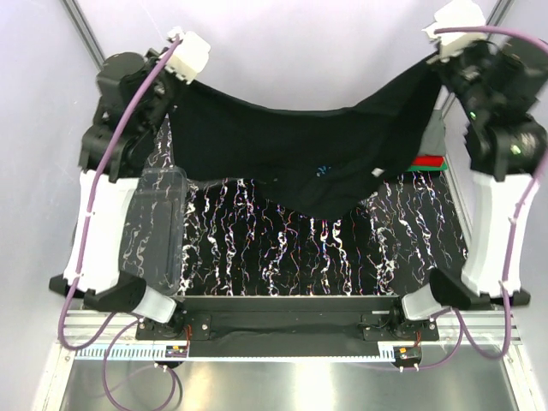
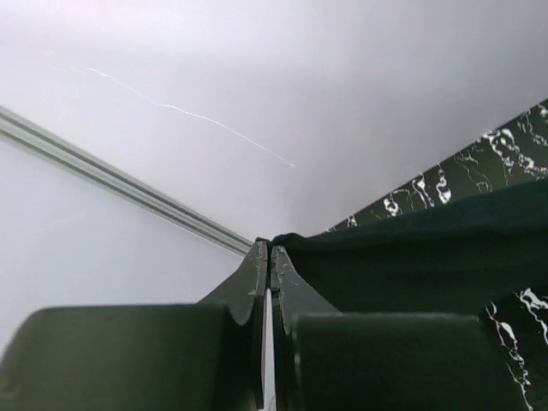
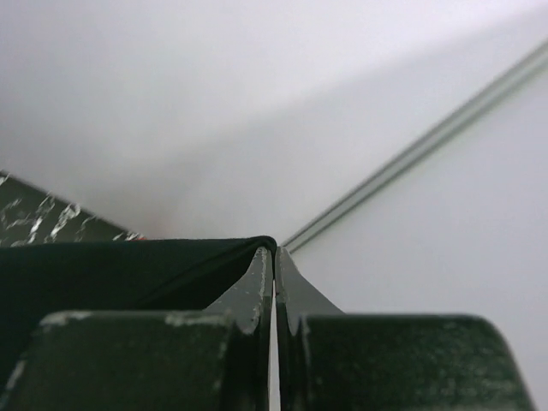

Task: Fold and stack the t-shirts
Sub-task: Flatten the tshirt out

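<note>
A black t-shirt (image 1: 300,150) with a small white tag and a tiny blue logo hangs stretched between my two grippers, raised above the far half of the table. Its lower part droops onto the marbled table (image 1: 282,257). My left gripper (image 1: 175,81) is shut on the shirt's left corner (image 2: 295,238). My right gripper (image 1: 437,64) is shut on its right corner (image 3: 257,244). A stack of folded shirts (image 1: 428,161), red and green edges showing, lies at the right, mostly hidden behind the black cloth.
A clear plastic bin (image 1: 156,224) lies along the left side of the table by the left arm's base. White walls with metal rails close the back corners. The table's black front bar runs between the arm bases.
</note>
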### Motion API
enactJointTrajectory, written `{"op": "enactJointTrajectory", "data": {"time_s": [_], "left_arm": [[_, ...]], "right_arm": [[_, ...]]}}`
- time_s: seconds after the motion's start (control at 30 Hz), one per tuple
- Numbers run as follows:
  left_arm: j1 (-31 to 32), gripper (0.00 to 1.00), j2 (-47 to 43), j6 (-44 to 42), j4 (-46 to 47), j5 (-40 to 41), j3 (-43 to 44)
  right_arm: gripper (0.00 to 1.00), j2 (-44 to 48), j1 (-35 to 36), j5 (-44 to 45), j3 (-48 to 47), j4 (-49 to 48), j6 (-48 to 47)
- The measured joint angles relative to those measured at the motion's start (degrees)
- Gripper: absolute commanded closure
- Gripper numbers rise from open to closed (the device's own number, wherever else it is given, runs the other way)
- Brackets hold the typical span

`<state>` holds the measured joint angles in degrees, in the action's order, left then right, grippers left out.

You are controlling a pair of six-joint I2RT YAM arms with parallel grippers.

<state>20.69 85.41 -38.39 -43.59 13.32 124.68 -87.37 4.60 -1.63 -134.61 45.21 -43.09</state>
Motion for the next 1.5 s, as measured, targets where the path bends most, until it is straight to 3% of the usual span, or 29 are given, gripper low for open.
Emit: {"op": "enactJointTrajectory", "data": {"time_s": [0.3,0.8,1.27,1.5], "left_arm": [[2.4,1.0,-7.98,-1.01,1.2,-2.03,-2.49],[4.11,1.0,-16.26,-4.09,-0.9,-5.07,-3.96],[4.09,1.0,-22.73,-3.61,-0.83,-9.86,3.78],[2.8,1.0,-25.62,-3.74,-0.81,-11.56,4.57]], "right_arm": [[1.0,10.56,0.0,4.74,-1.77,-2.95,-0.44],[1.0,10.62,0.0,5.55,-9.64,-8.61,-2.34],[1.0,22.88,0.0,3.39,-13.42,-11.85,-6.03],[1.0,24.74,0.0,1.95,-14.08,-15.02,-6.32]]}}
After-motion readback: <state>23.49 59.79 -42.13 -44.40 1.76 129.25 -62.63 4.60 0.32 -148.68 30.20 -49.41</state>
